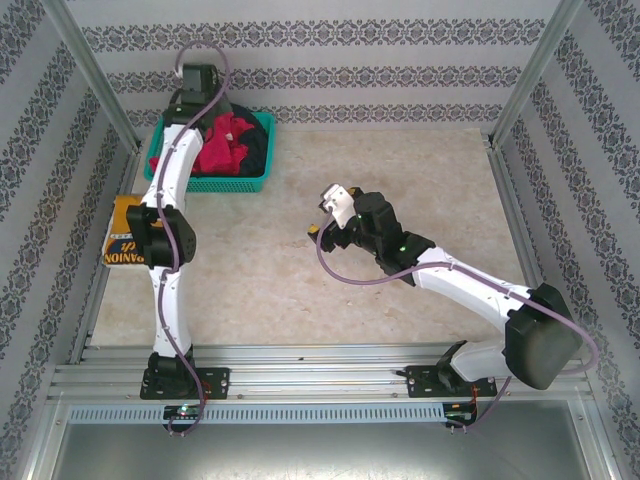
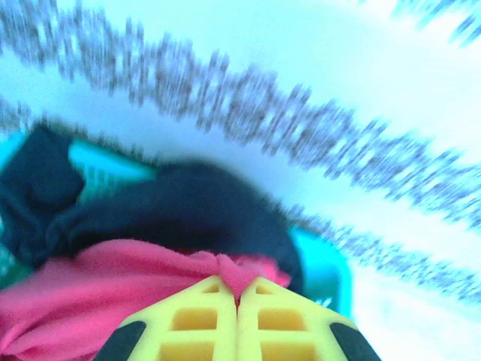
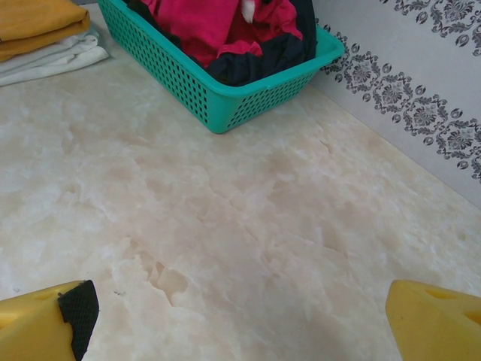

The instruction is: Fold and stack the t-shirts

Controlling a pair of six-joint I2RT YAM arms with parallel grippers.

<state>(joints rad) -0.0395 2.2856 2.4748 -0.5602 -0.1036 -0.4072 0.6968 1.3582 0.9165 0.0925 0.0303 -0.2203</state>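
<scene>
The pale tabletop (image 1: 300, 210) has a smooth, marbled beige surface, and white wallpaper (image 1: 330, 55) with dark lacy bands closes it in on the far and side walls. A ribbed metal rail (image 1: 320, 360) runs along the near edge.

At the far left stands the teal basket (image 1: 225, 184), rectangular, of stiff plastic pierced with rows of small holes. It holds a crumpled heap: the red t-shirt (image 1: 222, 145) on the left and a navy t-shirt (image 1: 260, 145) slumped against the right side.

Near the left edge, nearer than the basket, the mustard-yellow t-shirt (image 1: 122, 245) lies folded flat, with black lettering on its near part. From above that is all one sees of it; the right wrist view adds a folded white cloth (image 3: 56, 60) lying under it.

The left end effector (image 2: 237, 289) is over the basket. Its own blurred view shows the yellow waffle-patterned fingers (image 2: 199, 320) pressed together, with red cloth puckered at their tips, so it is clamped on the red t-shirt.

The right end effector (image 3: 239, 323) hangs above bare tabletop at mid-table, its yellow fingers spread wide and holding nothing.
</scene>
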